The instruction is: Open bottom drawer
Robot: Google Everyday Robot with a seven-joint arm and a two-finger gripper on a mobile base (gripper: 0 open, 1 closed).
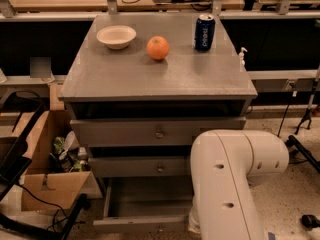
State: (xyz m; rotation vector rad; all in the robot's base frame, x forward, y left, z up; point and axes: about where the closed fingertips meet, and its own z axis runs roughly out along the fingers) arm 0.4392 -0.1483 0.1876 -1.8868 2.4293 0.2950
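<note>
The grey cabinet [150, 79] has three drawers. The bottom drawer [142, 224] stands pulled out toward me, its slim front low in the camera view and its bare inside [150, 196] showing behind it. The mid-sized drawer [142, 167] and the top drawer [130, 132] sit further back. My white arm [227, 184] reaches down at the cabinet's lower right and covers the drawer's right end. The gripper is hidden behind and below this arm link, near the bottom drawer's right side.
On the cabinet top stand a white bowl [116, 36], an orange [158, 48] and a blue can [204, 32]. An open cardboard box [42, 184] with clutter and black cables lies left of the cabinet. Black stand legs [302, 151] are on the floor at the right.
</note>
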